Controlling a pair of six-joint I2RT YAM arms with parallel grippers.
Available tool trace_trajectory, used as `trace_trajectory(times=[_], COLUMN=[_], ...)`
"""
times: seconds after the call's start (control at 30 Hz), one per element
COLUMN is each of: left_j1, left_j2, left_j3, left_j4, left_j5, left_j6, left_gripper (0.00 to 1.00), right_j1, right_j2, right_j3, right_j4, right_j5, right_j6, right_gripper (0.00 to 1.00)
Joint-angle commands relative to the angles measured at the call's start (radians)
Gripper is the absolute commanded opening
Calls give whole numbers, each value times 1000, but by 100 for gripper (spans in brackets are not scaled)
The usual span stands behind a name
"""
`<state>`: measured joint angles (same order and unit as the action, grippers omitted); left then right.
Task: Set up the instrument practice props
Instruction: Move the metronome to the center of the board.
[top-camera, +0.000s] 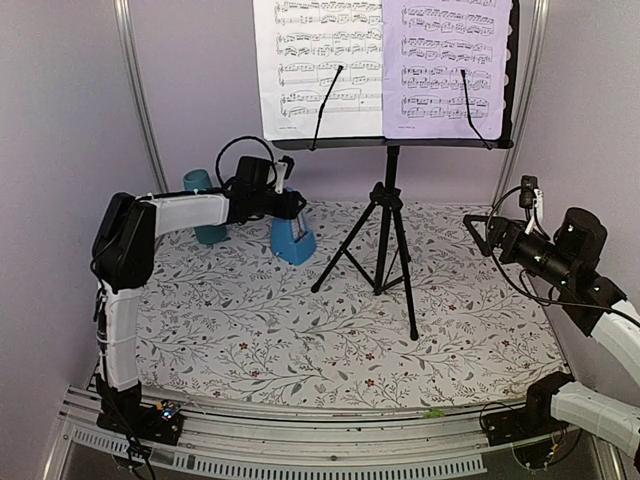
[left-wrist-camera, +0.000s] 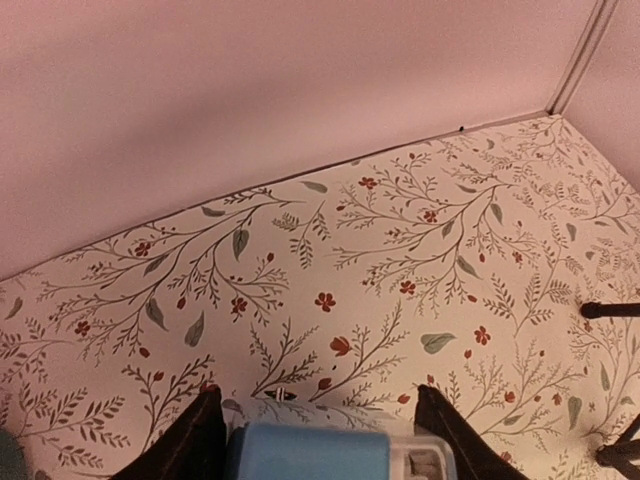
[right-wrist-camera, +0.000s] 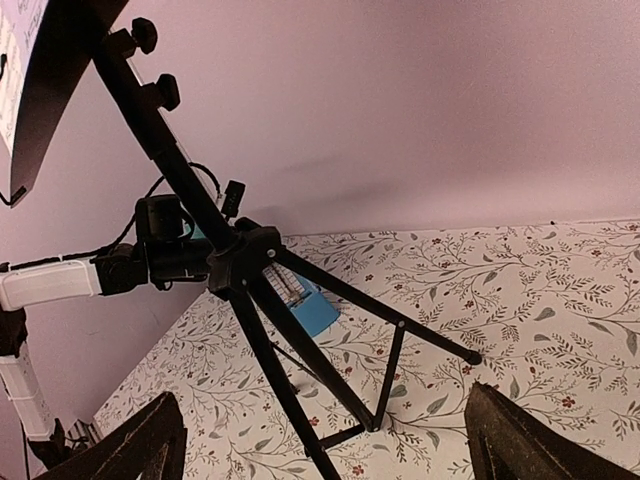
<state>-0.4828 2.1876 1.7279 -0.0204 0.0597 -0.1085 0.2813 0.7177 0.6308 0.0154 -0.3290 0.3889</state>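
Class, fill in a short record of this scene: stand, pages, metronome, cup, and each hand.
Music stand: upright on floral table
Pages: white page left, lavender page right, on tray
Metronome: blue, left of stand, beside teal cup
Left hand: straddles metronome; grip unclear
Right hand: open, empty, right of stand

Teal cup (top-camera: 197, 182) on floral table (top-camera: 300, 340)
It stands upright at the far left corner, near the back wall (top-camera: 190, 80).
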Motion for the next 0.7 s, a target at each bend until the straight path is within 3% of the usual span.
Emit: trace_trajectory(times=[0.0,0.3,0.57,0.67], left_j1=[-18,-92,-276,-309], left_j2=[-96,-358,-496,-529], left_j3=[-110,-428,-643,-672], left_j4=[-50,-80,-170,-189], left_j5=[-119,-305,-469,-488], left_j6=[-71,-336,-623,-648], left_gripper=[32,31,30,37], right_j1=[5,4,19,29], right_j2=[15,46,92,95], right_j3=[12,-1,-19,-20], right_j4=[22,57,91,90], right_j5=[-29,-95,-150,-149], right_j6=[-17,-11,7,7], right_gripper=[99,99,99,99])
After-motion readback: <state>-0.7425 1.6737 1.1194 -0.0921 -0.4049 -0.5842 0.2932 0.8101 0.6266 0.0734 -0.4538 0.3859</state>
